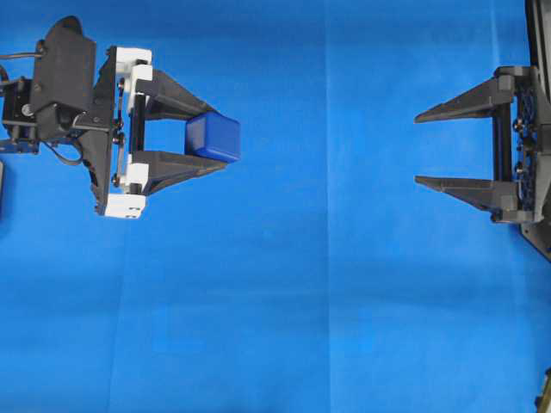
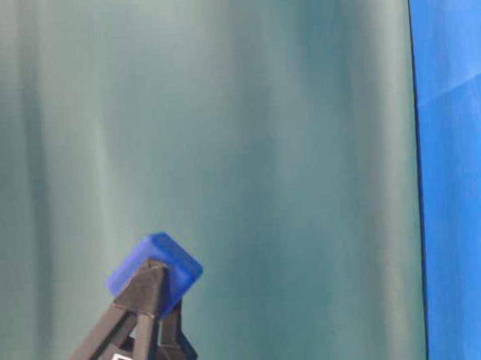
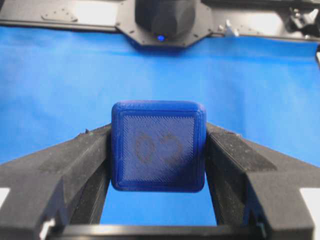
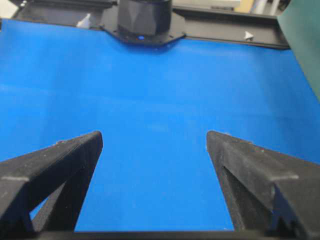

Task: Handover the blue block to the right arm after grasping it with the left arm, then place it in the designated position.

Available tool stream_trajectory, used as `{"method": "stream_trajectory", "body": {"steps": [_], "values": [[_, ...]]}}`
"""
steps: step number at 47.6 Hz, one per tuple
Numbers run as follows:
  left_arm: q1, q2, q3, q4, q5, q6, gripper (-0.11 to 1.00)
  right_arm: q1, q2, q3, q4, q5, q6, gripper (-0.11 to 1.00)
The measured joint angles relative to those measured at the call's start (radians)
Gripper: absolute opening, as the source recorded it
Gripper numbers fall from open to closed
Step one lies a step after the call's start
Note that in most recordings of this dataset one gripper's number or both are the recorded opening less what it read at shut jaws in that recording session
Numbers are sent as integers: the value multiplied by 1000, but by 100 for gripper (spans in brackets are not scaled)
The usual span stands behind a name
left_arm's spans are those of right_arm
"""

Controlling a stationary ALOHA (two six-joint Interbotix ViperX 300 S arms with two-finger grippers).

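The left arm's gripper [image 1: 211, 138], a black two-fingered pincer with triangular fingers and white bracket pieces, is clenched on the blue block [image 1: 213, 137], a small dark-blue cube with rounded edges. The block sits between the fingertips, pinched on two opposite sides, and in the table-level view [image 2: 155, 271] it rides at the tip of the fingers, tilted, in front of a grey-green backdrop [image 2: 221, 132]. From the left wrist camera the block [image 3: 158, 146] fills the gap between both fingers, a faint raised marking on the face toward the lens, too blurred to read. The bright blue cloth [image 1: 301, 292] covering the table lies beneath the block. Well apart from the block, across the cloth, the right arm's gripper [image 1: 417, 148], black with triangular fingers, stands released with its jaws spread wide and nothing between them.
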Motion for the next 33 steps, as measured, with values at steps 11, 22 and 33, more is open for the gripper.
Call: {"method": "stream_trajectory", "body": {"steps": [11, 22, 33], "values": [[-3, 0, 20, 0, -55, -2, 49, 0, 5, 0, 0, -2, 0, 97], [-5, 0, 20, 0, -57, 0, 49, 0, 6, 0, -2, -2, -6, 97], [-5, 0, 21, -2, -64, 0, 49, 0, 6, -18, -74, 5, -35, 97]]}}
